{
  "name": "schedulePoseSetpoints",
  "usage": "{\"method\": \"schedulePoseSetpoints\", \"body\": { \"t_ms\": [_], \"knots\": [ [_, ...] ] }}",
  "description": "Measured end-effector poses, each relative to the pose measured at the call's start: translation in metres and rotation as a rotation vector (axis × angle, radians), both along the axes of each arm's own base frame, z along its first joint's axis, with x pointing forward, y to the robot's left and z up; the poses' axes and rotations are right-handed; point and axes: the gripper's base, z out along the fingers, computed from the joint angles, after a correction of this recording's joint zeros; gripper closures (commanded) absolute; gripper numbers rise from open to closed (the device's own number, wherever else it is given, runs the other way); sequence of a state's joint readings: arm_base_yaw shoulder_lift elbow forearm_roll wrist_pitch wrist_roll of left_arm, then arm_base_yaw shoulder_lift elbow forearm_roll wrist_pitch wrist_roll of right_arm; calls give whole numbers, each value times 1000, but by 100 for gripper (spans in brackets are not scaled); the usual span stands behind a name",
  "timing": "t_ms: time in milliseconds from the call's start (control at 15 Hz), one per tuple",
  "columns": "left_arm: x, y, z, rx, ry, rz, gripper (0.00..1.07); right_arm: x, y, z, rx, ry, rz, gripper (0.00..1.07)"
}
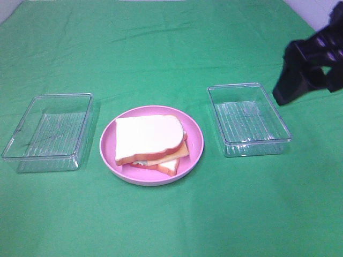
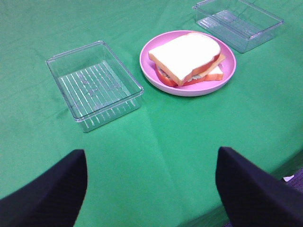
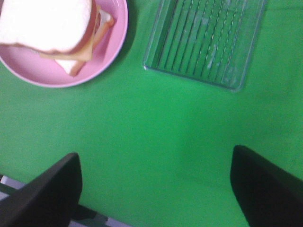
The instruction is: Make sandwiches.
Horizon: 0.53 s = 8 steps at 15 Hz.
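One assembled sandwich lies on the round pink plate in the middle of the green table. Its top is a white bread slice with an orange-brown crust. Orange cheese, a red strip and a little pale green show at its edges above the bottom slice. The left wrist view shows the sandwich on the plate far ahead of my left gripper, open and empty. My right gripper is open and empty too, hovering at the table's far right, with the sandwich off to one side.
An empty clear plastic container stands left of the plate, also in the left wrist view. A second empty container stands right of the plate, ahead of the right gripper. Green cloth covers the table.
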State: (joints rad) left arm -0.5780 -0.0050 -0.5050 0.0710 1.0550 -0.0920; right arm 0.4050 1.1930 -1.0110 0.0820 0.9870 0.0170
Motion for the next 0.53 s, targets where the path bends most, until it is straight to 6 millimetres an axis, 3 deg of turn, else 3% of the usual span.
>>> {"method": "schedulePoseSetpoints", "body": {
  "t_ms": [67, 200, 267, 533],
  "knots": [
    [0, 0, 0, 0, 0, 0, 34, -31, -13, -12, -8, 15, 1, 27],
    [0, 0, 0, 0, 0, 0, 34, -72, -31, -22, -6, 13, 5, 27],
    [0, 0, 0, 2, -1, -2, 34, -82, -35, -24, -5, 10, 6, 27],
    [-1, -2, 0, 12, -5, -32, 34, -152, -66, -40, 23, -136, 38, 27]
  ]
}}
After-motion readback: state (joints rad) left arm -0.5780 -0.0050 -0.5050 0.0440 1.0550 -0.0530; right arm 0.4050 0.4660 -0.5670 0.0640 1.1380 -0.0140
